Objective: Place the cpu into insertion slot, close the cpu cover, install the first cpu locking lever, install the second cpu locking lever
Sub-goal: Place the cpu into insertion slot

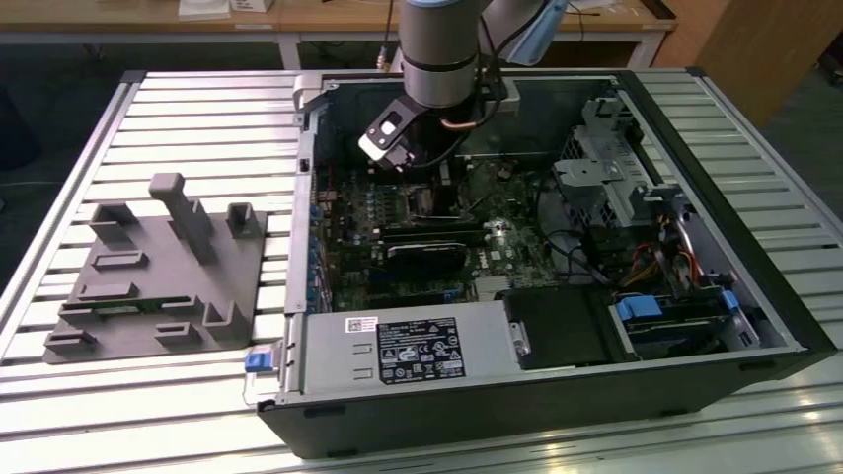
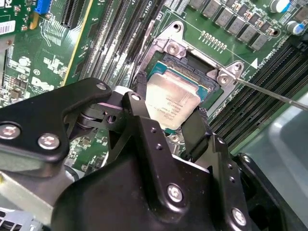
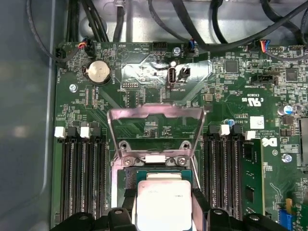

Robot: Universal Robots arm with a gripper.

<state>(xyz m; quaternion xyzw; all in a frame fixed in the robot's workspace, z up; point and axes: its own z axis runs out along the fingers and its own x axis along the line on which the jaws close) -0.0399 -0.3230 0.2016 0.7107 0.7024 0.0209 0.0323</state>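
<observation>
The pincer (image 2: 169,103) is closed on the cpu (image 2: 168,94), with one black finger (image 3: 129,199) at each of two opposite edges. The cpu is a flat square with a dull grey metal face, faint print and a greenish edge. It sits over the insertion slot (image 2: 190,65); whether it is seated cannot be told. The cpu cover (image 3: 156,111), a silvery frame, stands swung open. In the exterior view the arm (image 1: 441,59) enters the computer case (image 1: 527,415) at about eleven o'clock from its middle.

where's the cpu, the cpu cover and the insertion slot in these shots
cpu (image 3: 163,207): first wrist view, middle of its grey face.
cpu cover (image 3: 155,112): first wrist view, free-end bar of the raised frame.
insertion slot (image 2: 190,65): second wrist view, dark socket edge beside the cpu.
</observation>
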